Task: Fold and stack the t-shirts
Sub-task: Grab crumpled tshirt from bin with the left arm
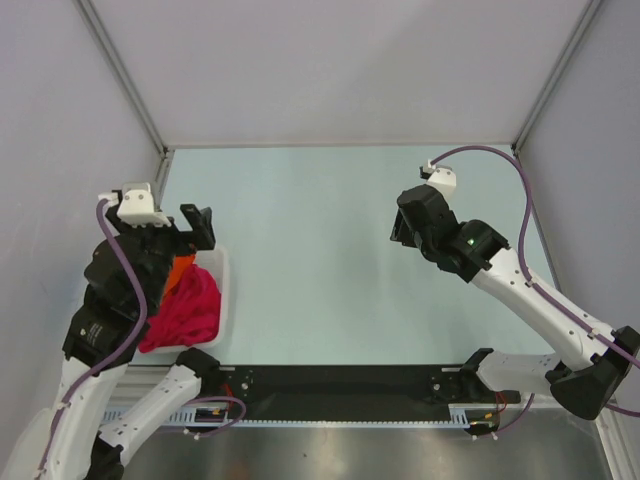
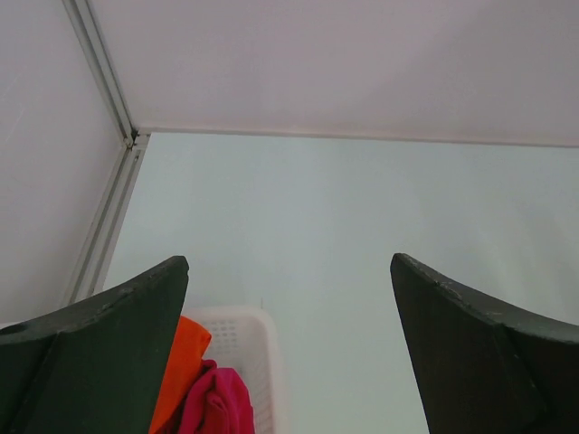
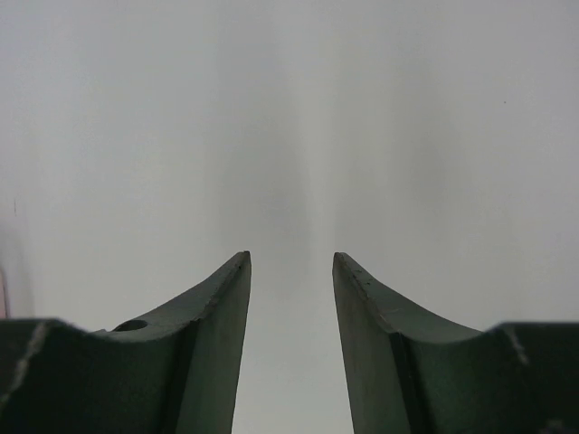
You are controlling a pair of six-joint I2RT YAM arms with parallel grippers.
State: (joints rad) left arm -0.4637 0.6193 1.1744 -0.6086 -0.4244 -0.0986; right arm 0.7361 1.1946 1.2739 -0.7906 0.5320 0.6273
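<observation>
Start at the basket [image 1: 222,290] on the left edge of the desk [image 1: 320,220]: crumpled red t-shirt [image 1: 188,310] heaped on top, orange t-shirt [image 1: 180,268] peeking out behind it, no teal one in sight. Lower the left claw [image 2: 289,259], wide and empty high above the heap, straight onto the red cloth. Pinch one layer only, near a hem if findable, to avoid dragging the orange one along. Lift clear of the rim before swinging out. Bring the right claw [image 3: 290,255], narrowly parted and empty over the desk's right half, across for the opposite edge.
</observation>
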